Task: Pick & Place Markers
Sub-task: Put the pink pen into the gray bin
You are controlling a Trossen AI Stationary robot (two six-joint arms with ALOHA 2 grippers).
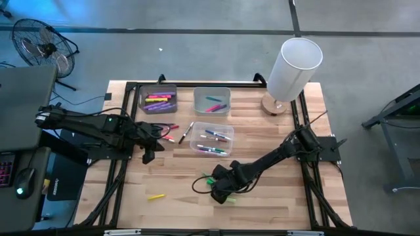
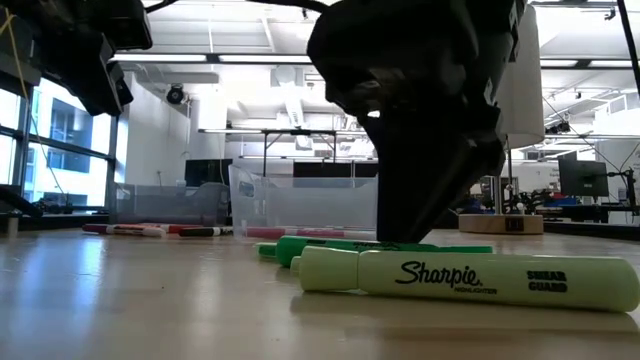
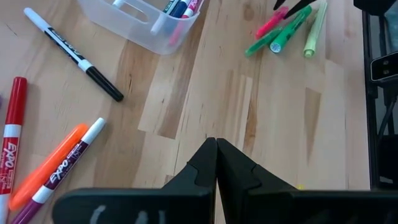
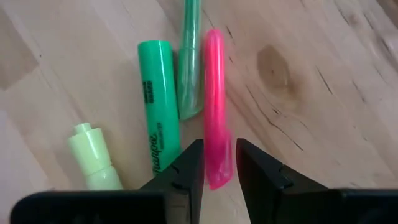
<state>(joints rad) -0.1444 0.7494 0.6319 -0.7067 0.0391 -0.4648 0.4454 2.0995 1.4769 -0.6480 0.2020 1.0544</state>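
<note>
Pink highlighter marker, slim, plastic: lies flat on the pale wood-plank surface, near its front middle, one end between the two dark fingers of the right claw. The fingers stand slightly apart, one on each side of that end; whether they press it cannot be told.

Green markers, two, beside the pink one: a thin dark-green one right beside it, then a fat bright-green highlighter. Pale yellow-green Sharpie highlighter: just beside these, outermost of the cluster.

Yellow marker: alone on the surface, well apart, toward the front left.

Clear plastic bin, mid-surface: holds several markers. Two more bins behind it, a grey one with purple, pink and yellow markers and a clear one with a few.

Loose markers by the left claw: white-barrelled black-capped pen, red Expo, orange marker, purple Expo.

Left claw: fingers pressed together, holding nothing, over the surface's left middle.

White cylinder lamp on a round wooden base: back right.
</note>
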